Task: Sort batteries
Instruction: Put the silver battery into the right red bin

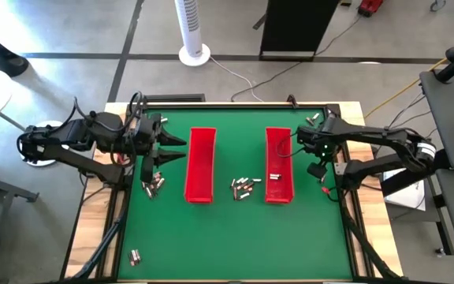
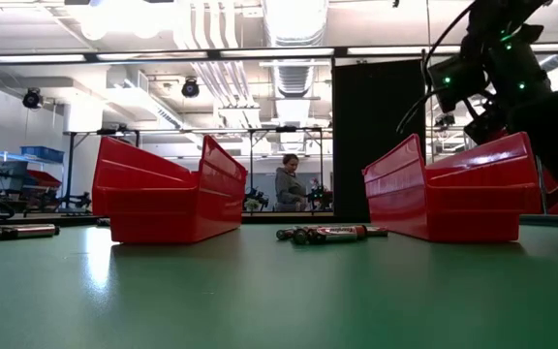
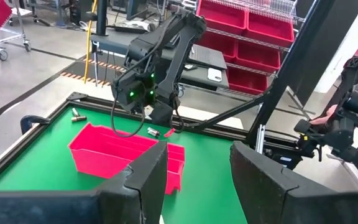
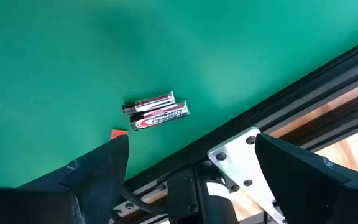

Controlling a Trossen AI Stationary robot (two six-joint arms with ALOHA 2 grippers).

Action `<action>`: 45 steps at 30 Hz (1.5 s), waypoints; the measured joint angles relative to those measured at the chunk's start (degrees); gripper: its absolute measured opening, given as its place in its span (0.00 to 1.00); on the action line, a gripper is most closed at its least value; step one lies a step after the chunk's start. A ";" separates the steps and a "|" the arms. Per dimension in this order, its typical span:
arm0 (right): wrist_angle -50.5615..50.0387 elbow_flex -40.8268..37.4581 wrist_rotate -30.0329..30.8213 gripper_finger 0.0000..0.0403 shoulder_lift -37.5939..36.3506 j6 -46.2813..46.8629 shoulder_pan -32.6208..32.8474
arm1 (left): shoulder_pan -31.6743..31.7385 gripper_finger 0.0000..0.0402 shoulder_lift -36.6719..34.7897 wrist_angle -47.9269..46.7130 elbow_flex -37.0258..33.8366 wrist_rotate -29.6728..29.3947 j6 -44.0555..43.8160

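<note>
Small silvery, dark-ended batteries between 2 red trays; both pincers released, empty.

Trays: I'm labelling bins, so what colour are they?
Both trays are plain red, best seen in the high view.

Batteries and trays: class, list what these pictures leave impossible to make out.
- Left tray contents: low view, its walls hide the inside.
- Battery in the right tray: high view, too small to read.
- Middle pile: high view, too small to count.
- Right gripper: right wrist view, fingertips cut off by the edge.
</note>
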 joint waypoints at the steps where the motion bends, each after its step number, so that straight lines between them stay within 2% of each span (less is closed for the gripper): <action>1: 0.04 -0.42 0.02 0.85 -0.08 -0.58 0.27 | 0.00 0.39 0.00 -0.03 0.00 0.00 -0.07; 7: 0.30 -0.87 -0.85 0.83 -0.08 0.33 3.25 | 0.00 0.39 0.02 -1.19 0.00 0.03 -1.70; 15: 7.62 -1.83 -3.09 0.84 -0.67 12.34 8.87 | -0.04 0.39 0.02 -1.37 0.00 0.07 -5.06; 22: 3.41 1.34 -2.48 0.83 -1.23 13.61 14.42 | -0.04 0.39 0.00 -1.20 0.00 0.04 -7.29; 25: 3.21 2.21 -2.84 0.81 -2.06 18.54 18.19 | -0.04 0.39 0.16 -1.01 0.00 -0.05 -8.68; 30: 4.64 2.93 -3.02 0.80 -3.58 36.06 26.47 | -0.04 0.39 1.16 0.48 0.00 -0.65 -11.42; 35: 6.27 3.42 -3.38 0.76 -4.58 60.33 35.91 | -0.07 0.39 2.44 2.22 0.02 -1.40 -11.93; 45: 5.64 1.02 14.12 0.63 -5.47 110.57 55.27 | -0.07 0.39 5.57 4.02 0.02 -1.57 -11.58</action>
